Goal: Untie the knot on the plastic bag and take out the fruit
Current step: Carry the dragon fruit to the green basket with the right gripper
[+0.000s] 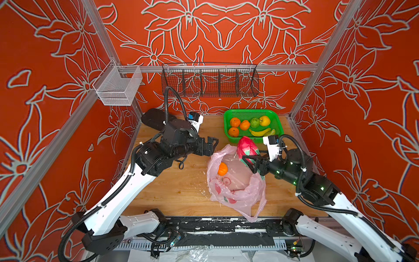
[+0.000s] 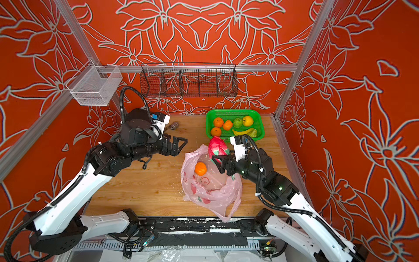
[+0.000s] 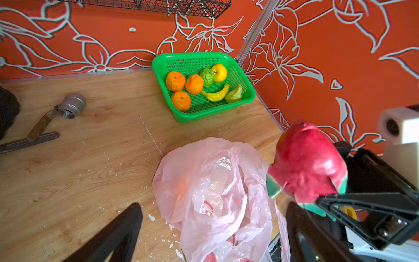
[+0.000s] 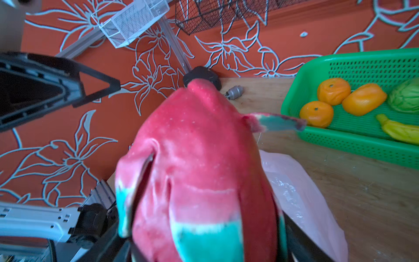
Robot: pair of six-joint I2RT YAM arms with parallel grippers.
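Note:
The pale pink plastic bag [image 1: 235,186] [image 2: 210,188] lies crumpled on the wooden table with its mouth open, and the knot is out of view. One orange [image 1: 222,169] sits inside it. My right gripper [image 1: 248,162] [image 4: 204,245] is shut on the base of the pink-and-green dragon fruit [image 1: 246,147] [image 4: 199,163], held above the bag's far edge near the green basket [image 1: 229,118]. The basket holds three oranges [image 3: 181,101], green fruits, a yellow one and a banana. Left of the bag hovers my left gripper [image 1: 214,146] [image 3: 210,238], open and empty.
A black wire basket [image 1: 209,82] hangs on the back rail and a white mesh basket [image 1: 118,88] on the left wall. A metal fitting with a handle [image 3: 70,105] lies at the back left of the table. White flecks are scattered on the wood beside the bag.

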